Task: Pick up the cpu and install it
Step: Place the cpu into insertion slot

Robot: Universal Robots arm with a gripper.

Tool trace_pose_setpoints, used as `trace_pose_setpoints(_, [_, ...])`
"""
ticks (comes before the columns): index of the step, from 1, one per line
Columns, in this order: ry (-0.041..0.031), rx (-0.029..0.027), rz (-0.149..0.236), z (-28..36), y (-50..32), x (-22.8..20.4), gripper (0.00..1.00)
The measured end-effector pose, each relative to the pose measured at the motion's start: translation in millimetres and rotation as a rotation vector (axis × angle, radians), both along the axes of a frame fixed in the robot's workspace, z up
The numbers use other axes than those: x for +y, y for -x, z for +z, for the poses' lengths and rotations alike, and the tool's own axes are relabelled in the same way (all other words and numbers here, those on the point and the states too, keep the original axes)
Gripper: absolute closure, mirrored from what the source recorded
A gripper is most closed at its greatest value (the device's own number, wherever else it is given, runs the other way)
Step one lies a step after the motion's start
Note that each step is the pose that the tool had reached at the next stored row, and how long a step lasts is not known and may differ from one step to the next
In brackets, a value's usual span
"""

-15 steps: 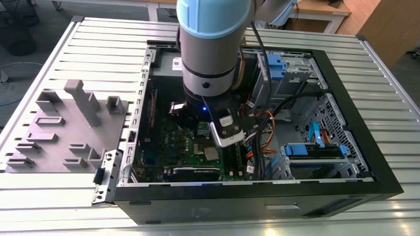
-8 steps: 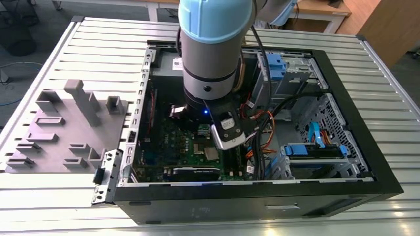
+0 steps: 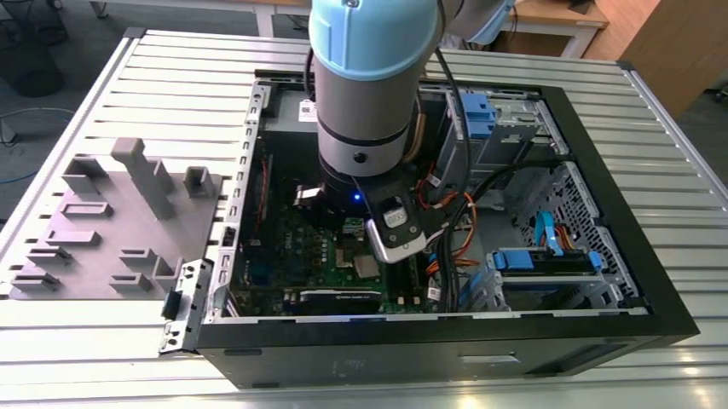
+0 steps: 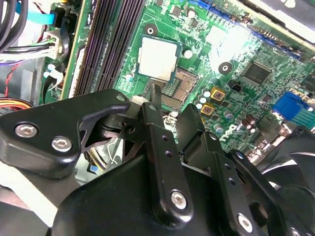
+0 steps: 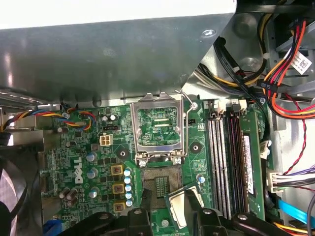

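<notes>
I'm over ribbed alu table (image 3: 114, 362); grey floor (image 3: 97, 34) at exterior view's left, wooden cabinet (image 3: 666, 43) at its right.

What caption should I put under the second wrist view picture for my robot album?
The robot's hand hangs over the green circuit board, near the silver cpu by the open socket.

Raised socket frame (image 5: 134, 128) and memory slots (image 5: 224, 162) crowd the open socket (image 5: 158, 184).
</notes>
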State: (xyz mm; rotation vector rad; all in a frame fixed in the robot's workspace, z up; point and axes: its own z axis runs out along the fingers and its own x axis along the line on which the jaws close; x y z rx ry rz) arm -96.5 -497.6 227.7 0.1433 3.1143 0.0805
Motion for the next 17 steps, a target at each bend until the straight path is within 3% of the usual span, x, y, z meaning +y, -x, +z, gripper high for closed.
trace_pose_setpoints(12, [0.0001, 0.0002, 0.000, -0.5, -1.3, 0.0, 0.61])
trace_pose_setpoints(17, [-0.0001, 0.0001, 0.000, -4.3, -1.7, 0.0, 0.61])
